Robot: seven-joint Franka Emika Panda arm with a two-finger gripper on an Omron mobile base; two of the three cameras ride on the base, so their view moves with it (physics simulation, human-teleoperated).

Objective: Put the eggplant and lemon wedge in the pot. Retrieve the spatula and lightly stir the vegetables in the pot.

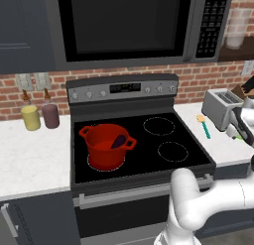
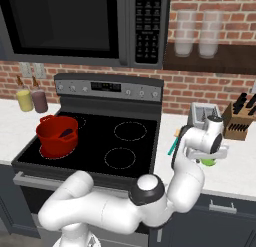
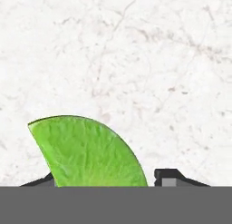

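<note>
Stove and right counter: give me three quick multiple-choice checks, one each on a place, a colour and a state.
1. Where is the eggplant?
A. On the left counter
B. Inside the pot
C. On the toaster

2. What colour is the lemon wedge in the hand view?
A. Green
B. Orange
C. White

3. How does the spatula lie?
A. Flat on the counter right of the stove
B. Standing in the pot
C. Hanging on the wall

Answers: 1 B, its dark purple shape shows inside the red rim. 2 A, the wedge is bright green against the pale marble. 3 A, its teal handle rests on the white top.
</note>
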